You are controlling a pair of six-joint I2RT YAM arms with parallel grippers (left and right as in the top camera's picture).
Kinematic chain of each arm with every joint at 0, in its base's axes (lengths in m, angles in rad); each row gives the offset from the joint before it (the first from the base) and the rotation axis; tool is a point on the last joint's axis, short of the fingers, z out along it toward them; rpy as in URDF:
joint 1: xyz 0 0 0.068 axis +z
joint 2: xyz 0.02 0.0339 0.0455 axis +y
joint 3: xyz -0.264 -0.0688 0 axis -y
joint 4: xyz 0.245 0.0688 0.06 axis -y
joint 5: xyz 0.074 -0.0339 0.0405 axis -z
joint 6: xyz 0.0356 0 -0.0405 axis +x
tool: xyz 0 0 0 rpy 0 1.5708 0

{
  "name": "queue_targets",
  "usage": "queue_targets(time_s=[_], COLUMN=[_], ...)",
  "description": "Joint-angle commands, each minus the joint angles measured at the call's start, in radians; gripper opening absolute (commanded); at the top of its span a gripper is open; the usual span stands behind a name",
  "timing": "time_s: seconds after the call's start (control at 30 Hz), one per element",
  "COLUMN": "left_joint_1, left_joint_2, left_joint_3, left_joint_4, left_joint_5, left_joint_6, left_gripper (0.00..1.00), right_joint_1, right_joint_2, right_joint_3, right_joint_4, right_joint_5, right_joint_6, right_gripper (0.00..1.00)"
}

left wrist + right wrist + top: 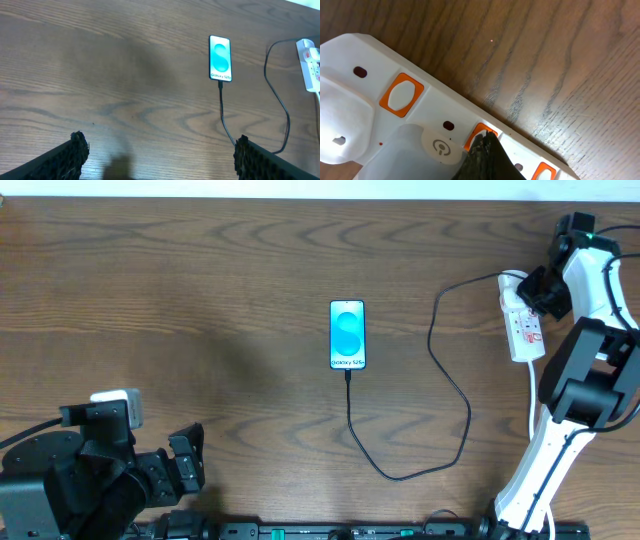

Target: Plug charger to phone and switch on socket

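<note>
The phone (347, 334) (220, 58) lies face up mid-table, its screen lit cyan. The black charger (455, 395) (223, 120) cable meets the phone's bottom edge, loops toward the front and runs up to the white socket (522, 325) (311, 70) (365, 75) at the far right. My right gripper (532, 292) (485, 139) is shut, its joined tips pressing on one orange switch (476, 131) of the socket, beside a white plug (405, 150). High at the front left, my left gripper (185, 465) (161, 145) stands wide open over bare wood, far from the phone.
Another orange switch (401, 94) sits further along the strip. The right arm's white body (560, 430) stands along the right edge. A black rail (350, 531) runs along the table's front edge.
</note>
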Motion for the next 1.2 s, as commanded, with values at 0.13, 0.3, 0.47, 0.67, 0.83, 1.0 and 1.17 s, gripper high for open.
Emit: queue_targets(time_s=[0.13,0.3,0.47,0.67,0.83,1.0,1.17], left_joint_1=[0.004,0.004,0.004,0.004,0.004,0.004,0.004], left_joint_2=[-0.003,-0.003,-0.003,-0.003,-0.003,-0.003,-0.003], left_joint_3=[0.008,0.008,0.008,0.008,0.008,0.008,0.008], left_joint_4=[0.000,0.000,0.000,0.000,0.000,0.000,0.000], left_joint_5=[-0.010,-0.010,-0.010,-0.010,-0.010,-0.010,-0.010], left_joint_6=[0.010,0.010,0.010,0.010,0.010,0.010,0.010], left_gripper=[0.94,0.94,0.94,0.94,0.94,0.94,0.94], right_joint_1=[0.118,0.132,0.136,0.135,0.136,0.136,0.136], right_joint_2=[0.071,0.071,0.071,0.071,0.071,0.071,0.071], right_joint_3=[-0.040,-0.040,-0.041,-0.042,-0.074,-0.114,-0.115], right_joint_4=[0.019,0.013,0.002,-0.018,-0.021,-0.014,-0.020], right_joint_5=[-0.254,-0.312,-0.381,-0.386,-0.410,-0.418,-0.469], right_joint_6=[-0.032,-0.031,-0.031,-0.010,-0.004,0.011,0.011], right_gripper=[0.01,0.01,0.01,0.01,0.01,0.01,0.01])
